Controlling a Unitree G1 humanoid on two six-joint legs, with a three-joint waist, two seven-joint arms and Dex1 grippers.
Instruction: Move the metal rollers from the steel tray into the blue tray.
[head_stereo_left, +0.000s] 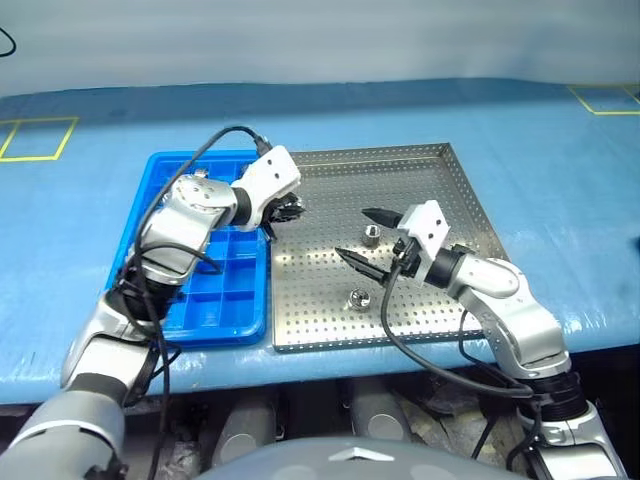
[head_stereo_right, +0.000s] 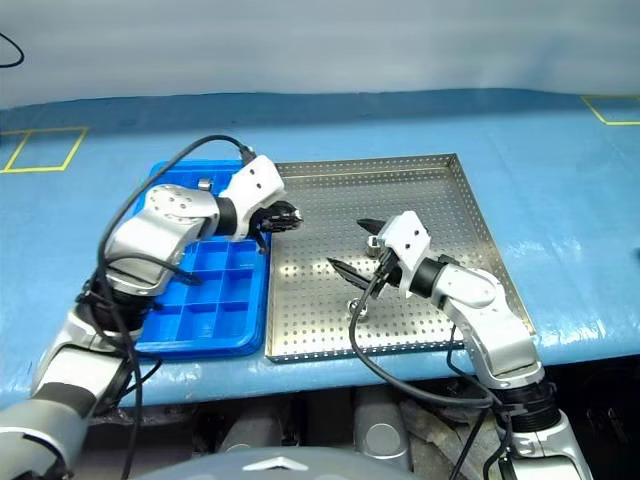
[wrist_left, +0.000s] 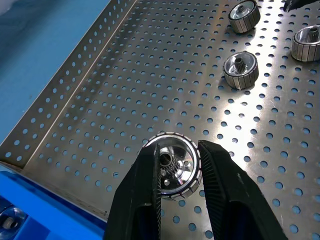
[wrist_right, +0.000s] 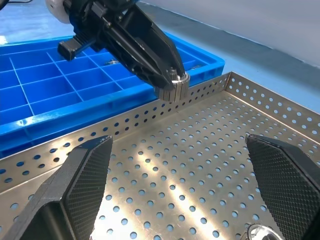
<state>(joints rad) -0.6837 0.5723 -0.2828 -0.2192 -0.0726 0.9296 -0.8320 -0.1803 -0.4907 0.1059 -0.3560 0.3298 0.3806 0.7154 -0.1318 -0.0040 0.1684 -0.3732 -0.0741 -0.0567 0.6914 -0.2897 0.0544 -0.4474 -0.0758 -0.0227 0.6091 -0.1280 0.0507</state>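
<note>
The left gripper clenches one roller between its fingers above the steel tray; the right gripper is spread wide.

The blue tray lies on the table cover, just left of the steel tray, the two side by side with their rims close together; one metal roller hangs clamped between the left gripper fingers, above the steel tray's left part, near the rim that faces the blue tray; three more rollers rest on the steel tray's floor toward its middle; the right gripper, jaws spread wide, hovers over that middle area, right of the left gripper.
</note>
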